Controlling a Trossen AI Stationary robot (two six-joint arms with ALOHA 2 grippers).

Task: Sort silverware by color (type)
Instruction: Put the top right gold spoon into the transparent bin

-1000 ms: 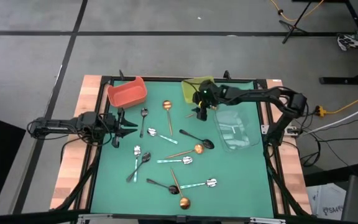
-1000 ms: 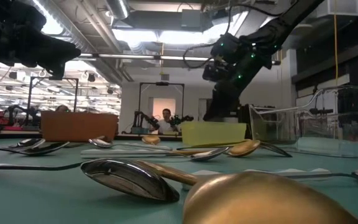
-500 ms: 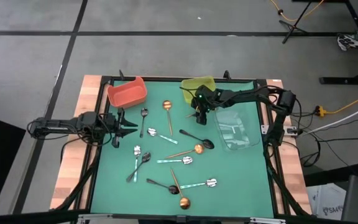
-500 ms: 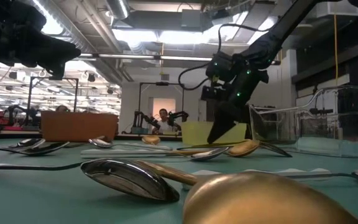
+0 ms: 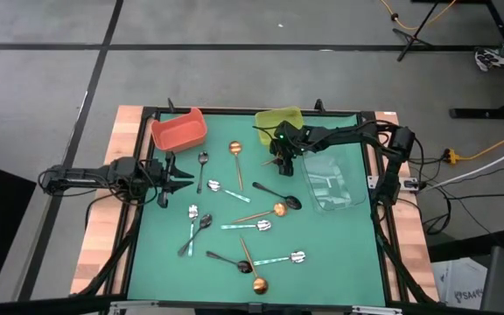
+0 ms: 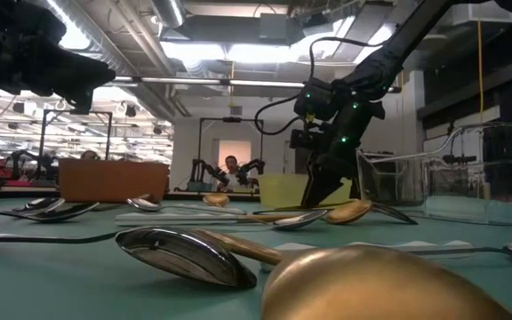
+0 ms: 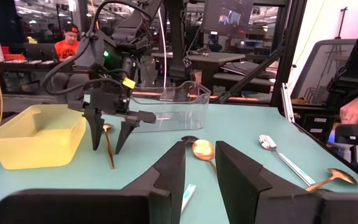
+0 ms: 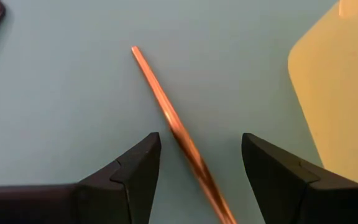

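Left gripper (image 5: 175, 179) sits parked at the mat's 9 o'clock edge, fingers spread, holding nothing, with black, silver and copper spoons (image 5: 234, 223) scattered across the mat, none sorted as far as I can tell. Over the last second the right gripper (image 5: 283, 164) drops at about 1 o'clock, beside the yellow bin (image 5: 280, 116). Its fingers (image 8: 129, 177) now hang open astride a copper spoon (image 8: 166, 115) lying flat, so I'd guess a pinch is next.

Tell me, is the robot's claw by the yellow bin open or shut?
Open. The right gripper has its two fingers spread apart, pointing down over a copper spoon whose handle lies between them, untouched, beside the yellow bin.
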